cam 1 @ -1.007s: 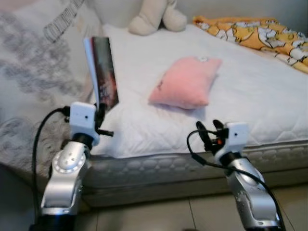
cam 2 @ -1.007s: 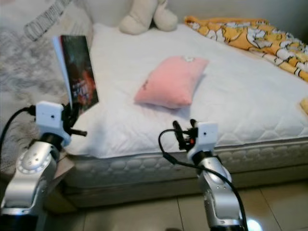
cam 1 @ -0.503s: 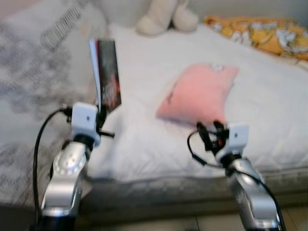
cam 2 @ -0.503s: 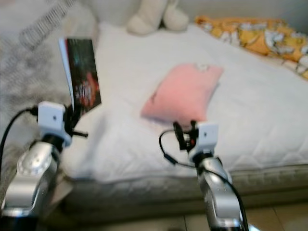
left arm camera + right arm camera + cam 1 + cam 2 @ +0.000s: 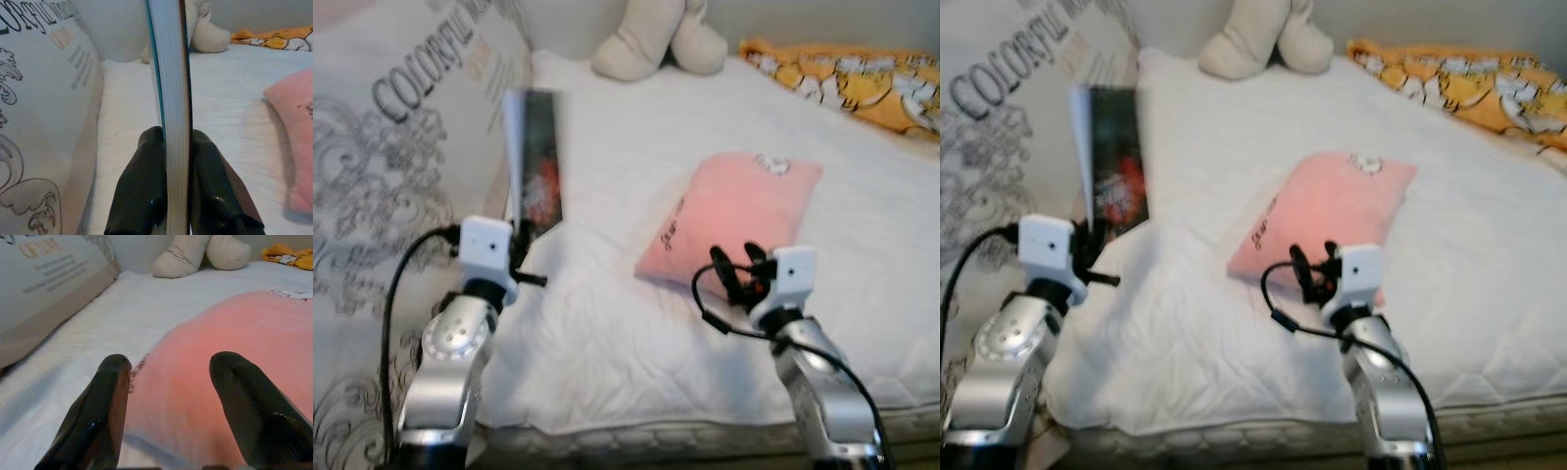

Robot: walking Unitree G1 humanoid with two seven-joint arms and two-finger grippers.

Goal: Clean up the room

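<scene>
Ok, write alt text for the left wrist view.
The left hand grips a book upright by its lower edge, page edges facing the camera. Beyond lies a white bed with a cream stuffed toy and a pink pillow.

A white quilted mattress (image 5: 636, 323) fills the room, with a grey-patterned lettered fabric headboard (image 5: 382, 166) along its left side and a pale wall (image 5: 822, 20) behind.

We see a white quilted cloth mattress (image 5: 636, 323), a soft pink fleecy cloth pillow (image 5: 729, 220), a dark glossy-covered paper book (image 5: 536, 162), brushed silver metal arms (image 5: 445, 377), and smooth glossy black plastic fingers (image 5: 98, 416).
</scene>
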